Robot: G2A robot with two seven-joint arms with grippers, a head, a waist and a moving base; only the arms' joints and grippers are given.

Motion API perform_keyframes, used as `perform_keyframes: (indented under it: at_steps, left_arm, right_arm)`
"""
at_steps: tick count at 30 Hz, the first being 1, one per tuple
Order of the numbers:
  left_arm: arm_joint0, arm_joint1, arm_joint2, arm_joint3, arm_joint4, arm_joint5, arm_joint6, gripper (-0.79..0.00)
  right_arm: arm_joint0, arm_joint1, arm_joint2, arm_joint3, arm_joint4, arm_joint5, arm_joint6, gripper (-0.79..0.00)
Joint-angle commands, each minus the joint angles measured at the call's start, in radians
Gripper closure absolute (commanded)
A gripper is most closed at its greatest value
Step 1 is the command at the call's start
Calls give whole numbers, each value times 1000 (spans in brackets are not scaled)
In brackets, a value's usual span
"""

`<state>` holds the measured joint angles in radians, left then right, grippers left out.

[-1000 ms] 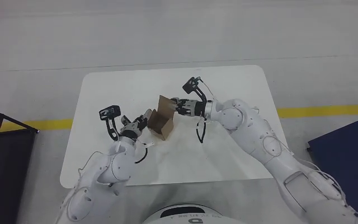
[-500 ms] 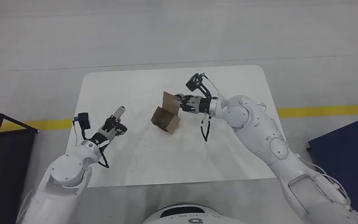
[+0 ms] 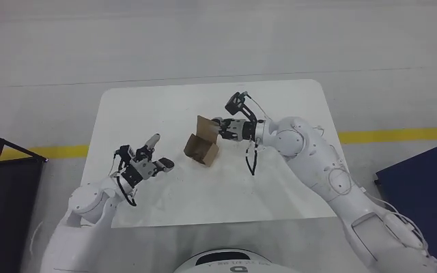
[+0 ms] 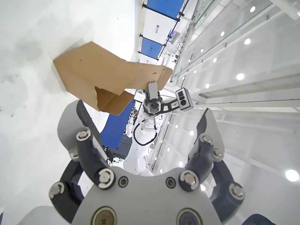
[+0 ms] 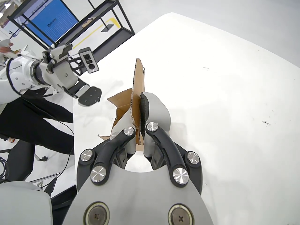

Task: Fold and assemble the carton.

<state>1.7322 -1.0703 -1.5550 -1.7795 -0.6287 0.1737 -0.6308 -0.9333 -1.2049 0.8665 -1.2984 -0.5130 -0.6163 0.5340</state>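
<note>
**Risky One-Sided Hold**

The brown, half-folded cardboard carton (image 3: 202, 144) stood on the white tabletop (image 3: 273, 184), its upright flap (image 5: 138, 78) pinched by the right tool (image 5: 138, 108) — a tug could tear or topple it. The left tool (image 3: 158, 153) gaped wide, clear of the carton.

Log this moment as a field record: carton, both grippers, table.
carton: brown cardboard, partly folded, one flap raised
right gripper: shut on the carton's raised flap
left gripper: open, empty, apart from the carton, pointing toward it
table: white, faint scuff marks, carton near its middle
task state: carton not yet assembled
</note>
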Motion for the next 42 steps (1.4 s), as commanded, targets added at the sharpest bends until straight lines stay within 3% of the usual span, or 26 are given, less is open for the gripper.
perform_keyframes:
  at_steps: [1,3,5,6,8,11,22,24,32,36,41,42]
  left_arm:
    - [-17,5,-25,0,25,-22,-42,-785]
    - [-34,15,-47,-9,145,-48,-73,-785]
    - [-49,30,-51,-44,395,-67,-82,-785]
    - [-58,35,-53,-69,502,-113,-70,-785]
    - [-44,44,-36,-92,734,-308,-63,-785]
    - [-44,42,-39,-25,782,-337,27,-785]
    - [-44,43,-21,-30,825,-352,12,-785]
    - [-46,43,-20,-4,835,-369,16,-785]
    - [-76,59,-25,33,980,-429,-107,-785]
    - [-92,62,11,25,1008,-480,-166,-785]
    - [-124,62,51,40,1041,-467,-186,-785]
    - [-130,62,58,41,1048,-463,-191,-785]
  right_arm:
    - [3,1,3,-1,3,-12,6,0]
    - [5,1,3,-1,15,-33,17,0]
    - [11,1,1,4,27,-52,41,0]
    - [15,1,0,7,32,-57,51,0]
    - [21,0,-2,8,41,-63,66,0]
    - [31,-2,-11,-1,57,-81,83,0]
    - [27,-3,-12,-3,61,-82,78,0]
    - [16,-6,-17,17,106,-119,58,0]
    - [109,-42,-85,152,217,-169,93,0]
    - [152,-62,-123,200,239,-178,112,0]
    - [196,-88,-172,244,228,-173,128,0]
    - [201,-92,-178,252,228,-174,124,-145]
